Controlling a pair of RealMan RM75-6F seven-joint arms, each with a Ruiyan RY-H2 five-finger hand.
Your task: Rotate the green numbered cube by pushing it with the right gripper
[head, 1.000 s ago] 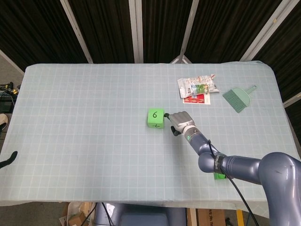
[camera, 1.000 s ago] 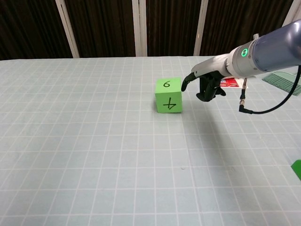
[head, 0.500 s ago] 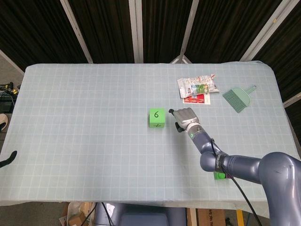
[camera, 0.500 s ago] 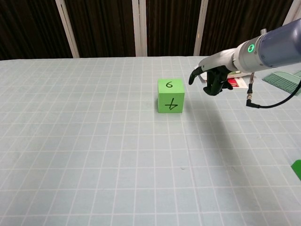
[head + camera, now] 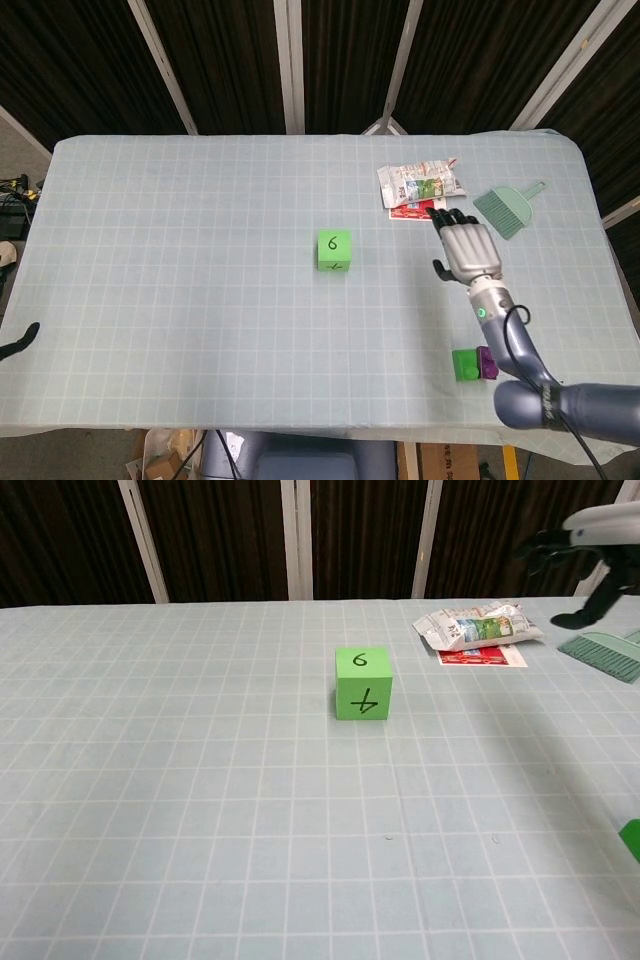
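Note:
The green numbered cube (image 5: 333, 250) (image 5: 363, 683) stands alone near the middle of the table, a 6 on its top face and a 4 on the face toward the chest camera. My right hand (image 5: 464, 246) (image 5: 592, 542) is raised well to the right of the cube, apart from it, with its fingers spread and nothing in them. In the chest view the hand shows only at the upper right corner. At the table's left edge in the head view, a dark tip (image 5: 17, 341) of my left hand shows; how its fingers lie is hidden.
A crumpled snack packet (image 5: 420, 183) (image 5: 478, 629) lies over a red card (image 5: 417, 209) at the back right. A green dustpan brush (image 5: 508, 209) (image 5: 604, 653) lies further right. A small green and purple block (image 5: 473, 364) sits near the front right edge.
My right hand drew back from the cube's right side, rose and opened its fingers far to the right. The cube turned slightly a second ago and has since stayed still.

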